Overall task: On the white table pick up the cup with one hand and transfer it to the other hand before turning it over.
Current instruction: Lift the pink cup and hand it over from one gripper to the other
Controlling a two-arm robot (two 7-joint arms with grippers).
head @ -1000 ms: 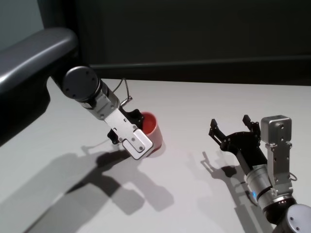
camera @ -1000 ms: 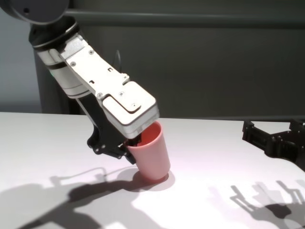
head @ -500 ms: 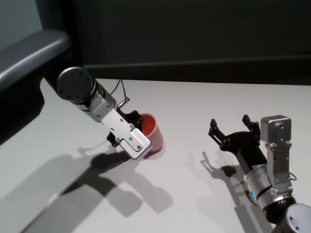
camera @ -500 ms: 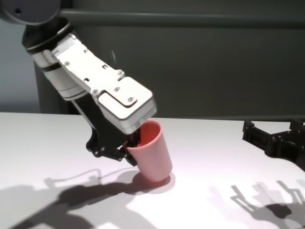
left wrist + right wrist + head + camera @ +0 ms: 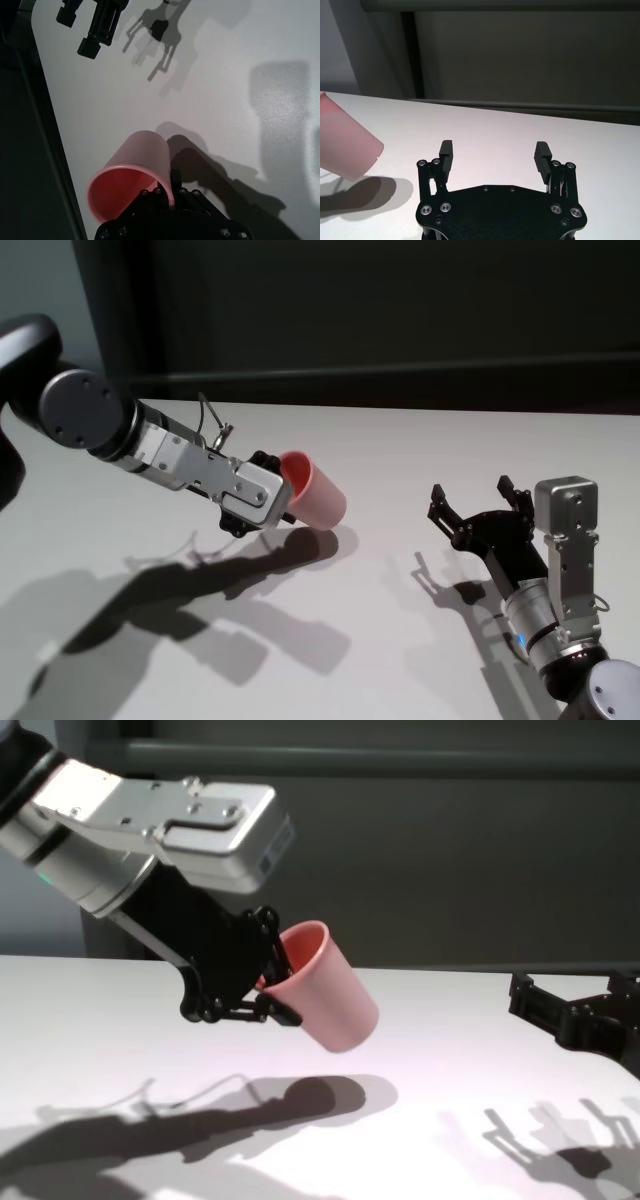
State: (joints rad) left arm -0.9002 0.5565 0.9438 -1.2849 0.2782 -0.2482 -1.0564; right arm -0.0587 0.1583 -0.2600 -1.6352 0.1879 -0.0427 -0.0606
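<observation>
Left gripper fingers pinching small pink plastic cup rim, clear of white counter | right gripper fingers spread (waiting) | I bring cup base-first between them, slowly.

black hands, silver-grey arms

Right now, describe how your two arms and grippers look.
Left arm: silver-grey cylindrical segments, a flat silver plate with screws, a thin looped black cable, then the black linkage left gripper. Right arm: silver boxy housing, round grey joint, small blue light, black two-fingered right gripper.
</observation>
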